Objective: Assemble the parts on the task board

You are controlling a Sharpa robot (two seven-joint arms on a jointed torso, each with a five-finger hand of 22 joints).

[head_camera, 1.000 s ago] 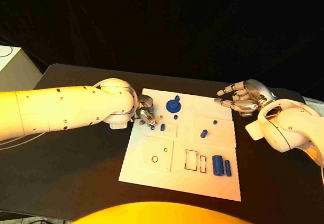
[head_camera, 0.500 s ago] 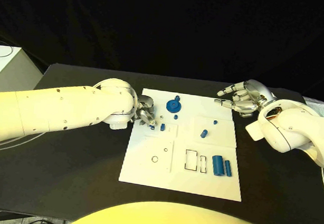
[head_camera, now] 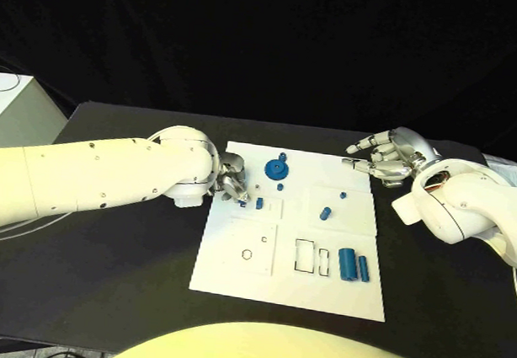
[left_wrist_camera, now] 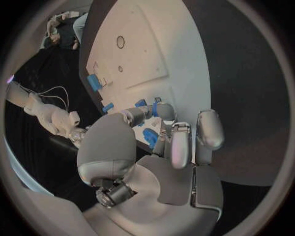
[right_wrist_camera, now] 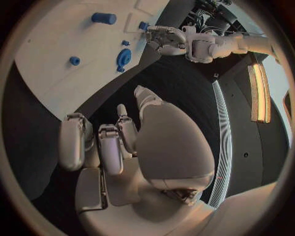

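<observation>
Task board carries blue parts; left hand fingers pinch one, right hand curled, empty.

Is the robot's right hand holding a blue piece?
No, the right hand hovers off the board's far corner with nothing in it.

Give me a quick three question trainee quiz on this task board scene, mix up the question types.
1. True or false: the right hand holds a blue part.
2. Which hand has its fingers at the task board's edge beside a small blue part? A) left hand B) right hand C) neither
3. Fill in: the blue disc-shaped part lies near the board's ____ edge, seen from the robot.

Key: 1 false, it is off the board's far right corner, holding nothing. 2 A. 3 far.
</observation>
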